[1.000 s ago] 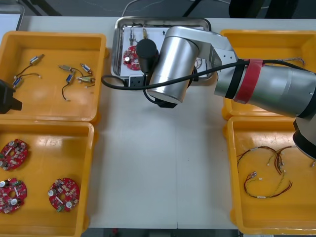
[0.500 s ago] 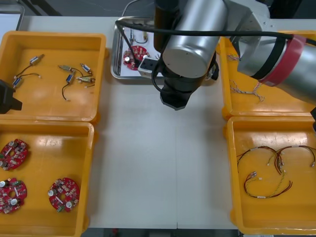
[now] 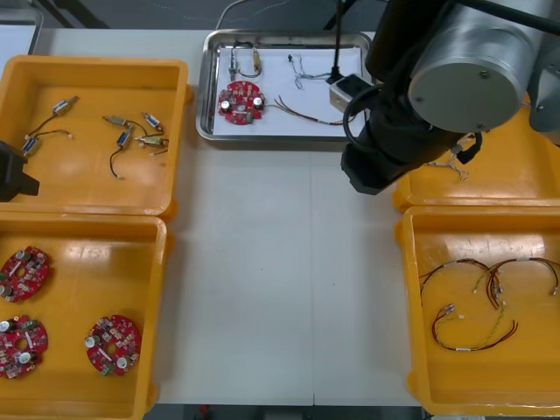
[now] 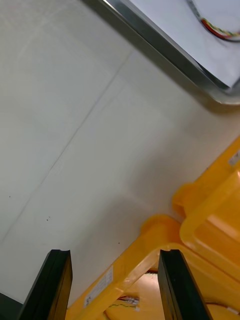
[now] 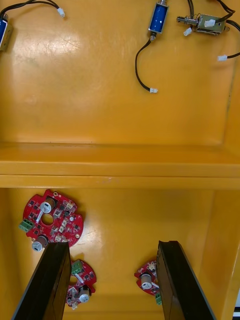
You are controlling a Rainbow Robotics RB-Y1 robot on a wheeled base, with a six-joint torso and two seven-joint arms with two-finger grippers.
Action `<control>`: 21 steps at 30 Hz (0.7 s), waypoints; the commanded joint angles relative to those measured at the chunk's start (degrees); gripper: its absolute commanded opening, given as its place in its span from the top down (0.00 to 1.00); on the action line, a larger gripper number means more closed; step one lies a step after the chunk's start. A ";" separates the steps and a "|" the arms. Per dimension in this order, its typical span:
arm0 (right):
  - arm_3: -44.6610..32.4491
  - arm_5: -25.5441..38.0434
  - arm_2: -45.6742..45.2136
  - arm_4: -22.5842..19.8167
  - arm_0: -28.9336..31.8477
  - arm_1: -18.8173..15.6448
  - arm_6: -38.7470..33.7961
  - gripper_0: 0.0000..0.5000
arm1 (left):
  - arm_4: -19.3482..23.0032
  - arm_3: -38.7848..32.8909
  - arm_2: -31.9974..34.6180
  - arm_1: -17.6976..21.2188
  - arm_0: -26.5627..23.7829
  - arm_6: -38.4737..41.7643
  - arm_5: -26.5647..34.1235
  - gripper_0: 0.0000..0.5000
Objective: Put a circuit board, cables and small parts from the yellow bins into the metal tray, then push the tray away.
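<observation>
As the tray now stands: it looks loaded, so by my judgement you are at the push.
Tray place: the tray [image 3: 202, 96] lies at the far middle of the surface [image 3: 280, 280], between the far ones of the left bins [image 3: 166, 214] and the right bins [image 3: 404, 210].
Right gripper: the right gripper [image 4: 114, 257] hangs over bare surface near the tray's near right corner, with the right bins' rims just under it. Its fingers [image 4: 57, 280] stand apart and hold nothing.
Left gripper: the left gripper [image 5: 112, 250] is parked over the rim between the two left bins, fingers apart and empty.
Approach: bring the right fingers low to the middle of the tray's near rim. A shove at the corner would likely twist the tray.
Push: go straight away from you and slowly, so the contents do not slide. Keep the arm clear of the right bins as you cross.
Contact: I judge that fingers drawn together would give a firmer face against the rim.
Tray look: shiny metal rim, rounded corners, white inside.
Contents: a round red board [image 3: 241, 101] lies in the left part. A red and yellow cable [image 3: 302, 112] runs from beside it toward the right. A thin cable [image 3: 302, 63] lies at the far middle, and a small metal part [image 3: 236, 59] near the far left corner.
</observation>
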 commanded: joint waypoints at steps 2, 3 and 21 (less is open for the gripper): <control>-6.16 1.06 -6.82 -1.93 5.90 -6.12 -7.21 0.00 | -0.47 -1.36 -0.65 1.44 0.85 5.27 -0.17 0.00; -6.60 1.24 -7.52 -2.19 6.52 -6.48 -7.91 0.00 | -0.47 -1.36 -0.65 1.44 0.85 5.27 -0.17 0.00; -14.16 4.49 -28.18 -3.69 27.00 -15.26 -11.25 0.00 | -0.47 -1.36 -0.65 1.44 0.85 5.27 -0.17 0.00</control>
